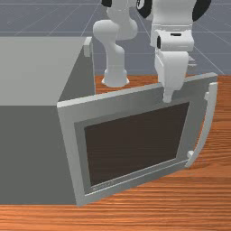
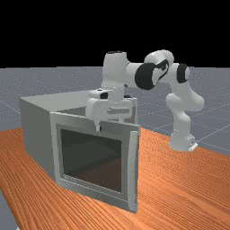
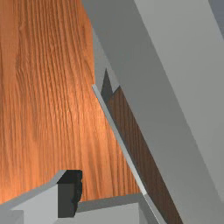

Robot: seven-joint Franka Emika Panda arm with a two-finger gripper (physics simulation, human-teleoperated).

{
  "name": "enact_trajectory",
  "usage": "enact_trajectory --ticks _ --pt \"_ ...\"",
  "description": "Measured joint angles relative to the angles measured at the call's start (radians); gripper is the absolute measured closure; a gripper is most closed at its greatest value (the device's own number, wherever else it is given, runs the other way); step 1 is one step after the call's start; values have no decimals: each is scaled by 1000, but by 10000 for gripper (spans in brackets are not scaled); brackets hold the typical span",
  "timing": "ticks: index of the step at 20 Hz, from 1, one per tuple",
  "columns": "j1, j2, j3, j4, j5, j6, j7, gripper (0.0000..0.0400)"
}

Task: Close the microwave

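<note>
- Fingers [image 2: 109, 124]: one pair, pointing down, set apart across the top edge of the door [image 1: 122, 97]; one overlaps the outer face, the other is partly hidden behind. Not clamped on the door; whether either touches it, cannot tell.
- Microwave body [image 1: 29, 149]: one, grey, upright on the worktop [image 1: 135, 214], at the front view's left.
- Door: attached at the body's near right edge, standing well open toward the front view's right. Handle [image 1: 210, 122] at its free side.
- Step in hand, as judged: to swing the door shut. Best pushed with the outer finger, flat against the outer face, toward the far side, then round to the left in an arc about the hinge.
- Handling notes: contact nearer the handle should give better leverage; a slightly lower hand would lessen the risk of slipping over the top edge. The inner finger should be lifted out before the gap narrows, lest it be pinched.
- Arm [image 2: 157, 69]: one, white and grey, reaching from its base at the far side, bent downward at the wrist; hand [image 2: 108, 108] upright above the door.
</note>
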Motion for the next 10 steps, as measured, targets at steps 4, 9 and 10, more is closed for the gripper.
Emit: enact_trajectory --ticks 4,9,10 --pt "-14 -189 8 -323 -7 177 -40 0" --pt "-25 -520 3 -801 -25 373 23 0" --pt "-22 -567 6 -862 -27 394 27 0"
